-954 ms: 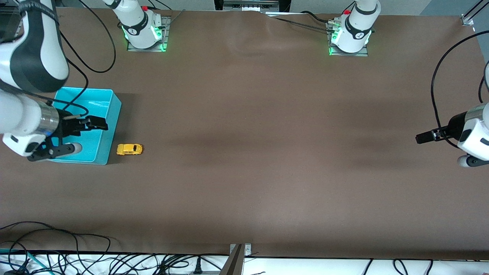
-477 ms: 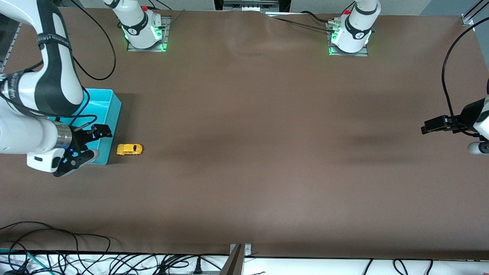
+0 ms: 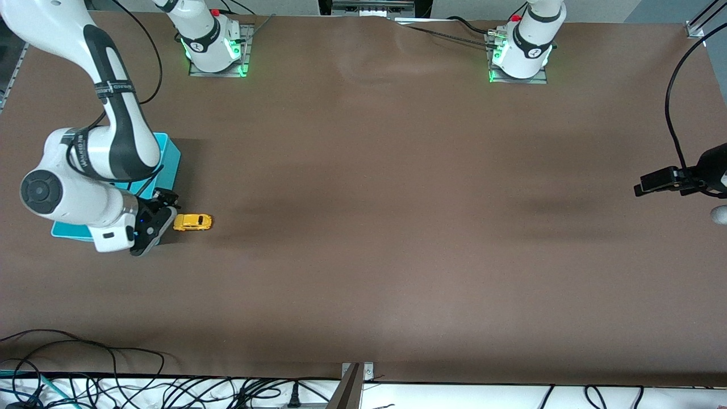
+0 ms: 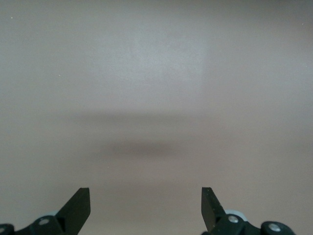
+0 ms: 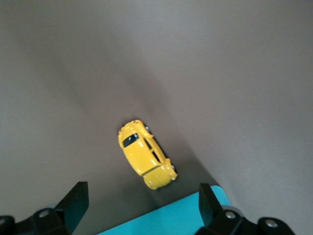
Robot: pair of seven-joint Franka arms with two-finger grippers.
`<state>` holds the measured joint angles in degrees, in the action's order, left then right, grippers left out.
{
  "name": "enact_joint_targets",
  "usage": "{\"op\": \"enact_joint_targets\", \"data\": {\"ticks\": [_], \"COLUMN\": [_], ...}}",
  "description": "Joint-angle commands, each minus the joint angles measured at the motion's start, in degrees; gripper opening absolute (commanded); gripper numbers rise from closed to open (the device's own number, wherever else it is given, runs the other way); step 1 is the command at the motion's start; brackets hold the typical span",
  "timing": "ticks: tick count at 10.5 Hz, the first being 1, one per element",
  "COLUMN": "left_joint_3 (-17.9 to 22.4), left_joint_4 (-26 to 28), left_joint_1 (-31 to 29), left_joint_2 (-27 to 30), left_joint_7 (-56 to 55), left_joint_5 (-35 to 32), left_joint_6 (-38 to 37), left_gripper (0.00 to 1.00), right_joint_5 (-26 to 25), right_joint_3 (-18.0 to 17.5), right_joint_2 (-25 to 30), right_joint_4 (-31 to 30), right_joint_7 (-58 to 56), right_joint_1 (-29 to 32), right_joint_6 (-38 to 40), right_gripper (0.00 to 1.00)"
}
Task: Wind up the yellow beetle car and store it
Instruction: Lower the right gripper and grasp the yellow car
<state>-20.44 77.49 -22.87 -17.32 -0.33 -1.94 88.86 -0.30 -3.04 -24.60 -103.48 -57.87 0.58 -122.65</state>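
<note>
Front view is showing the car [image 3: 192, 222] sitting on the brown worktop [image 3: 397, 227] toward the right arm's end, on its wheels, just beside the corner of the bin [image 3: 170, 156] that lies nearest the camera. The teal bin is standing close to the worktop's edge at that end, and the right arm is covering most of it. The right gripper [image 3: 156, 218] is hanging low over that bin corner, just short of the car and not touching it. In the right wrist view the car [image 5: 145, 154] is lying between the two dark fingers [image 5: 73, 203], farther out than their tips, with a strip of the bin's [image 5: 166, 218] rim showing beside it; the fingers are standing wide apart and holding nothing. The left arm is waiting at its own end of the worktop, its gripper [image 3: 661, 180] up over bare surface near that edge, well apart from the car. In the left wrist view its fingers [image 4: 78, 205] are spread wide too, with only plain worktop between them.
</note>
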Motion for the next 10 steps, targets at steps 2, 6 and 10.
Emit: {"op": "enact_joint_targets", "data": {"ticks": [2, 6, 10], "left_joint_3": [0.1, 0.2, 0.1], "left_joint_4": [0.0, 0.0, 0.0], "left_joint_1": [-0.2, -0.2, -0.2], "left_joint_2": [0.9, 0.8, 0.9], "left_joint_7": [1.4, 1.4, 1.4], "left_joint_5": [1.1, 1.1, 1.1], "left_joint_6": [-0.9, -0.9, -0.9], "left_gripper": [1.0, 1.0, 1.0], "right_joint_5": [-0.7, -0.6, -0.5], "right_joint_3": [-1.3, -1.4, -1.4], "right_joint_2": [8.5, 5.1, 0.8], "right_joint_4": [-19.3, -21.0, -20.5], "right_joint_7": [-9.2, -19.1, -25.7], "right_joint_1": [0.4, 1.4, 1.4], "right_joint_6": [-17.9, -25.0, -31.7], "right_gripper": [1.0, 1.0, 1.0]}}
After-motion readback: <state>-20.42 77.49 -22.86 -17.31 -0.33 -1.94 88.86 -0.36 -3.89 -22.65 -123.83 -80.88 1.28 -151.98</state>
